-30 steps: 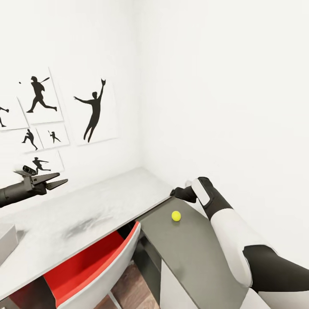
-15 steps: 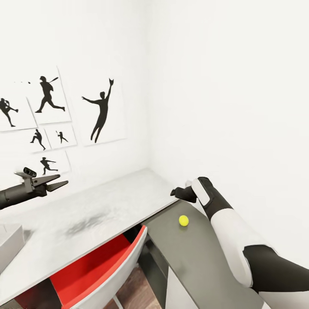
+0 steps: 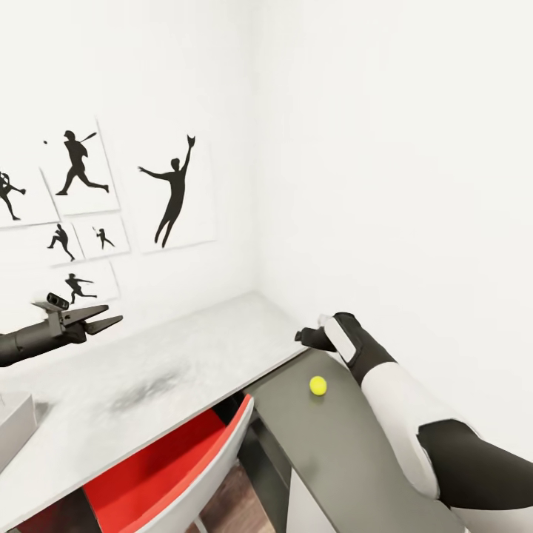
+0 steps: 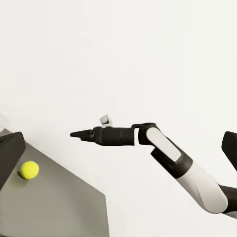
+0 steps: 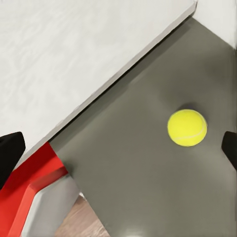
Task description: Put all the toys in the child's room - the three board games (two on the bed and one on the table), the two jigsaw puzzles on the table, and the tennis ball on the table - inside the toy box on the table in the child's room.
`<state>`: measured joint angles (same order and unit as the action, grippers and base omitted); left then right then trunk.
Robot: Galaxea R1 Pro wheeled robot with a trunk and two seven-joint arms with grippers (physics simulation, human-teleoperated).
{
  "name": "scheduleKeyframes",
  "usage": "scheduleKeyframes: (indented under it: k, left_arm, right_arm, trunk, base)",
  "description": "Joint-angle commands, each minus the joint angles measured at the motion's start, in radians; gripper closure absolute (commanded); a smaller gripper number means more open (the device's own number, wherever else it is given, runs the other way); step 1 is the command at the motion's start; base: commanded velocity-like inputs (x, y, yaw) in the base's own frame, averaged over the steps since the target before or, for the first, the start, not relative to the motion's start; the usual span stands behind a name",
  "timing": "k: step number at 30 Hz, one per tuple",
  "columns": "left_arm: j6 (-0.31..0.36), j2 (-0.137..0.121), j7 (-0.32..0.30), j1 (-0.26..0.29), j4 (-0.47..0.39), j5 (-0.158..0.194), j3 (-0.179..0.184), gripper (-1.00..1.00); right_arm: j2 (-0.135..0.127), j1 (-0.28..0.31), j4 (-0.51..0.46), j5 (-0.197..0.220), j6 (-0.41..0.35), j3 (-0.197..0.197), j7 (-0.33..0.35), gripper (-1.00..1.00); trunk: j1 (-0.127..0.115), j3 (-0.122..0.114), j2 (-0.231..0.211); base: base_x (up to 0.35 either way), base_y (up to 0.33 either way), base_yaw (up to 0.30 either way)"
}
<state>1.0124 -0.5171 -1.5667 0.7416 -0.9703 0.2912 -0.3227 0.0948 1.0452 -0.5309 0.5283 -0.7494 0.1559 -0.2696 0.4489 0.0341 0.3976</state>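
Observation:
The tennis ball (image 3: 317,385) is small and yellow-green and lies on the low dark grey wing (image 3: 333,451) of the table (image 3: 170,363). It also shows in both wrist views (image 4: 29,170) (image 5: 186,127). My right gripper (image 3: 300,335) hovers above the wing, just beyond the ball. Its fingers stand far apart at the edges of the right wrist view, with the ball between them and nearer one. My left gripper (image 3: 111,320) is open and empty, held high over the pale table top at the left. A corner of the light grey toy box (image 3: 11,429) shows at the far left.
A red-seated chair (image 3: 170,466) with a white shell is tucked under the table where its two parts meet. White walls close the corner behind the table, with black sports-silhouette pictures (image 3: 174,192) on the left wall. Wood floor (image 3: 244,511) shows under the chair.
The whole view has shifted, so the camera has turned a little. Both arms and the ball keep nearly the same places; the right gripper has sunk slightly.

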Motion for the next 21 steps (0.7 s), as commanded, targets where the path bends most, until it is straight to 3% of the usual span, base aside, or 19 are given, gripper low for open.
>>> scheduleKeyframes:
  k: [1,21]
  left_arm:
    - [0.010,0.000,-0.004,0.001,0.000,0.000,0.000,-1.00]
    - [0.008,0.000,-0.004,0.001,-0.001,0.001,-0.002,-1.00]
  right_arm:
    - [-0.003,0.001,0.006,0.012,0.014,0.006,-0.009,-1.00]
    - [-0.008,-0.001,0.019,0.011,0.047,0.010,-0.006,-1.00]
  trunk:
    - [0.001,0.002,0.002]
    - [0.001,0.003,0.002]
  base:
    - [0.153,0.000,0.000]
    - [0.021,0.000,0.000]
